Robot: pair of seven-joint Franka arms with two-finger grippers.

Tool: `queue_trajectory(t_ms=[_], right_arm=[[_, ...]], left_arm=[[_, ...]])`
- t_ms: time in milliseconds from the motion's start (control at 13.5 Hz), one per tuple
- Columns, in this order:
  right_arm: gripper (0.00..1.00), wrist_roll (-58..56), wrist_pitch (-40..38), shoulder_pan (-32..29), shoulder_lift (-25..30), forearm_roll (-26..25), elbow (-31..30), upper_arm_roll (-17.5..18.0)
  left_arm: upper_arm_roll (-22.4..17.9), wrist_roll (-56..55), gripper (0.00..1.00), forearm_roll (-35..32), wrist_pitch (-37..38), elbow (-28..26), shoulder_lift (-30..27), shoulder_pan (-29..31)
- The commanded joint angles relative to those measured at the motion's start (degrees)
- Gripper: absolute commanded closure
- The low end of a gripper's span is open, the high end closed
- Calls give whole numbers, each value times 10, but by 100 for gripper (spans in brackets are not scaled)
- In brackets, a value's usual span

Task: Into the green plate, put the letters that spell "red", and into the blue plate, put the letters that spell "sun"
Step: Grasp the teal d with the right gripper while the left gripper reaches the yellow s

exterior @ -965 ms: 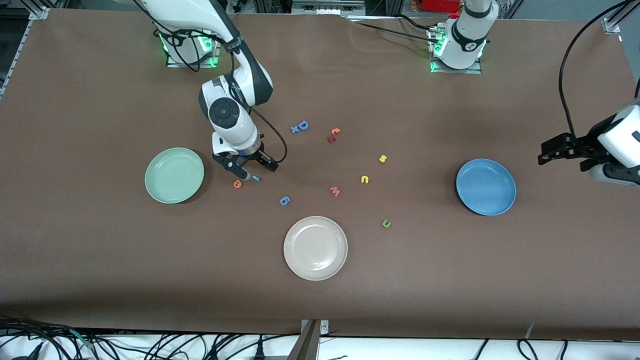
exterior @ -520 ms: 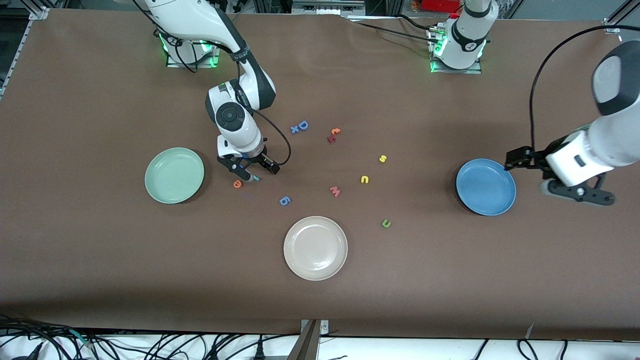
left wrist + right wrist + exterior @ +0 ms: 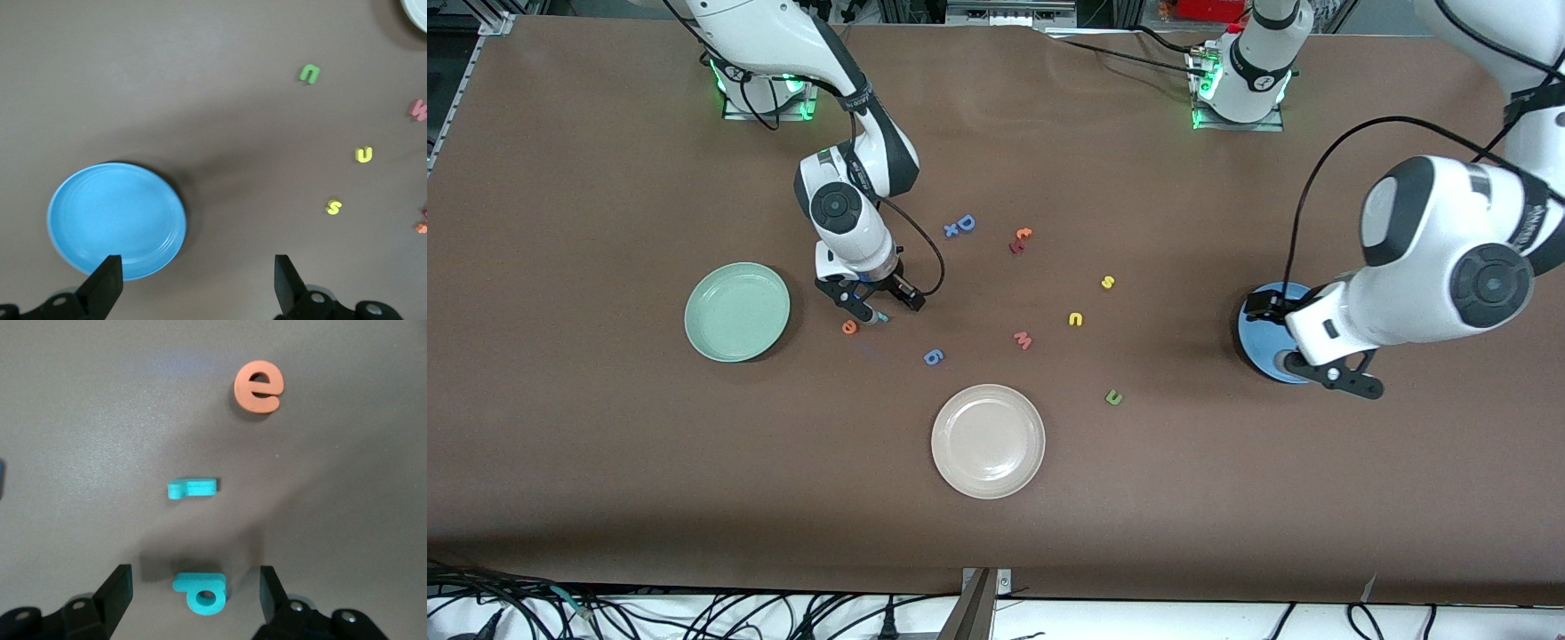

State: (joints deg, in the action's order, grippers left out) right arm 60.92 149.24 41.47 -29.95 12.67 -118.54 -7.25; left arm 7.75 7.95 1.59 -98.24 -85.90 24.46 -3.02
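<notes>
My right gripper [image 3: 195, 587] is low over the table beside the green plate [image 3: 736, 311], open, with its fingers on either side of the teal "d" [image 3: 200, 592] and a gap on each side. The teal "r" [image 3: 192, 488] and the orange "e" [image 3: 259, 387] lie just past it. My left gripper [image 3: 197, 273] hangs open and holds nothing; one finger is over the rim of the blue plate [image 3: 117, 220]. The yellow "s" [image 3: 1107, 282], yellow "n" [image 3: 1075, 319] and green "u" [image 3: 1112, 397] lie between the plates.
A cream-white plate [image 3: 988, 441] sits nearest the front camera. Other letters lie mid-table: a blue "6" [image 3: 933, 357], a pink "w" [image 3: 1023, 340], a blue "D" [image 3: 963, 224] and a red and orange pair [image 3: 1020, 238].
The left arm has swung in from its end of the table to over the blue plate. The right gripper has shifted slightly and its fingers have narrowed around the teal "d".
</notes>
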Motion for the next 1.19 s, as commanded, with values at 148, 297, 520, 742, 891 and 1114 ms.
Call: queue_trajectory(t_ms=[148,297,520,742,891,1114], right_arm=[[43,6,17,0,-14,10,6,3],[59,5,17,0,-14,9,6,3],[86,3,17,1,-15,9,6,3],[91,2,16,1,-15,9,6,3],[91,0,15,1,-13,9,6,3],[91,-4,-29,0,20,9,14,1]], left_arm=[[2,-52,0,17,-19,2,25,-39],[2,-100,0,14,-52,-14,30,-60],[18,-98,0,18,-114,-62,28,-63],[31,-98,0,22,-182,-122,23,-62],[46,-101,0,24,-236,-168,18,-62],[53,-109,0,25,-320,-245,2,-63]])
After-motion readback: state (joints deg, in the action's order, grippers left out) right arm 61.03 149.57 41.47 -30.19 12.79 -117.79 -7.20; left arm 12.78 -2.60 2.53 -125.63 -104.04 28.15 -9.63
